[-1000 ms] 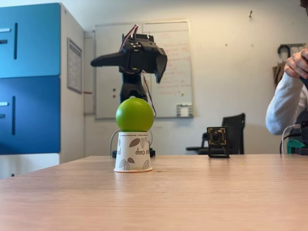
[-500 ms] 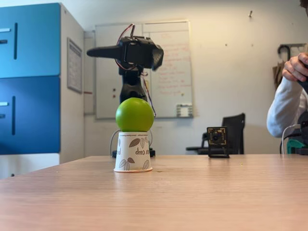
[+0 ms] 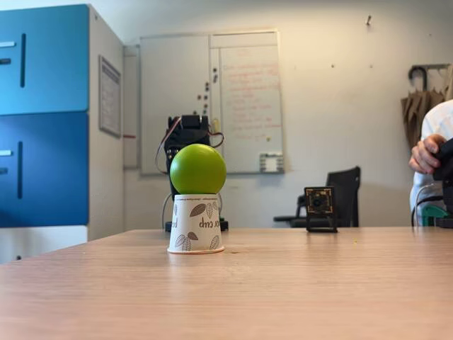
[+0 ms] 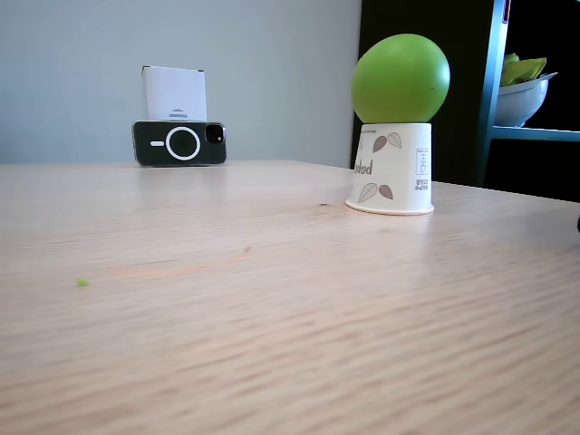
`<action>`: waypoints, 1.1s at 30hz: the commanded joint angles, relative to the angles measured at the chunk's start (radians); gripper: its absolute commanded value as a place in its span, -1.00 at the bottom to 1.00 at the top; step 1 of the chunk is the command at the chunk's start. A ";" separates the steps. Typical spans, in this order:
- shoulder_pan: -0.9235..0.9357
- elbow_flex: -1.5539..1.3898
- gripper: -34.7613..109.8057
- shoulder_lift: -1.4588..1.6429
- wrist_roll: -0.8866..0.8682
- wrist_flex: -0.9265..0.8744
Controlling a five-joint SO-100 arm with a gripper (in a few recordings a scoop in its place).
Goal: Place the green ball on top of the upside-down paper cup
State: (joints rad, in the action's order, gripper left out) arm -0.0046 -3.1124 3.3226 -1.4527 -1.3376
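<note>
The smooth lime-green ball (image 3: 198, 168) sits right on top of the upside-down white paper cup with brown leaf prints (image 3: 195, 224), resting on the cup's flat upturned base, and both fixed views agree on that (image 4: 401, 78) (image 4: 391, 169). The cup stands upright on the pale wooden table (image 3: 283, 283), rolled rim down. Directly behind the ball, the black robot arm (image 3: 187, 133) is folded low with red and black wires looping off it; its gripper is tucked out of sight behind the cup, so whether the fingers are spread or pressed together cannot be told. To the right of the cup stands a small black camera module on a stand (image 3: 320, 209). Farther right of the cup, at the edge, a person's hand (image 3: 426, 153) rests. In the other fixed view, a dark phone lying sideways (image 4: 179, 143) sits well left of the cup, against a white box (image 4: 174, 93).
</note>
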 commanded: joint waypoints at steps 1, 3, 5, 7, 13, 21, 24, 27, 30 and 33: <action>-0.006 0.000 -0.52 0.002 -0.006 -0.025; -0.006 0.000 -0.52 0.002 -0.008 -0.055; -0.008 0.000 -0.52 0.002 -0.008 -0.055; -0.008 0.000 -0.52 0.002 -0.008 -0.055; -0.008 0.000 -0.52 0.002 -0.008 -0.055; -0.008 0.000 -0.52 0.002 -0.008 -0.055; -0.008 0.000 -0.52 0.002 -0.008 -0.055; -0.008 0.000 -0.52 0.002 -0.008 -0.055; -0.008 0.000 -0.52 0.002 -0.008 -0.055; -0.008 0.000 -0.52 0.002 -0.008 -0.055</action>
State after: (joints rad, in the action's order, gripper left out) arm -0.0046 -3.1124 3.3257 -1.4557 -1.3837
